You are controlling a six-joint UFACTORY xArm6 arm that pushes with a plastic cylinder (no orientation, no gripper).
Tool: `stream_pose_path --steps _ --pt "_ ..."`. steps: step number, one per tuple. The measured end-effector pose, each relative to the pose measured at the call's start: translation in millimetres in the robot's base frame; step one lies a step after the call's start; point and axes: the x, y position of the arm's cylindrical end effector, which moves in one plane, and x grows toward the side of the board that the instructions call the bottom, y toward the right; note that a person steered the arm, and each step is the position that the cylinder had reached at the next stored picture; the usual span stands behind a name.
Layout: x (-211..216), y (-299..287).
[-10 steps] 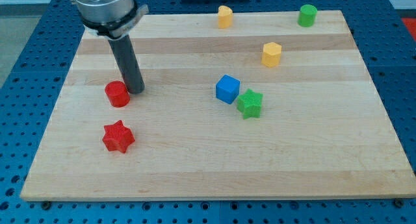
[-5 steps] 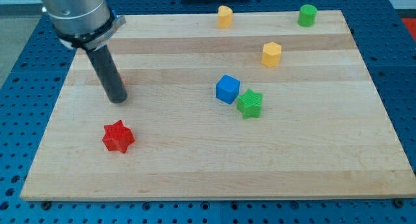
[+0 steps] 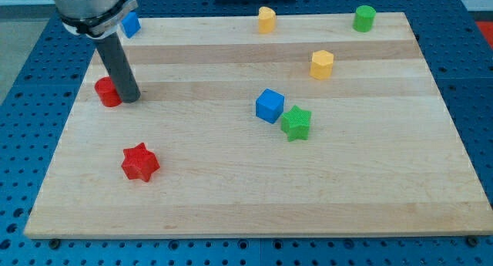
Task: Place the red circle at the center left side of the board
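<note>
Wooden board (image 3: 231, 181) | red circle (image 3: 107, 92) touching my tip (image 3: 129, 99), view's left

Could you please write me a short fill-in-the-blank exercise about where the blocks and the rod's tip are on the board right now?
1. My tip stands just to the view's ____ of the red circle.
2. The green star sits beside the ____ cube.
3. The red star lies toward the view's ____ from the red circle.

Missing words: right; blue; bottom
</note>
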Motion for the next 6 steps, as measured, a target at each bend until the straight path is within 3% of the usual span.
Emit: stream_pose_path --steps 6 --pt "-2.2 36.2"
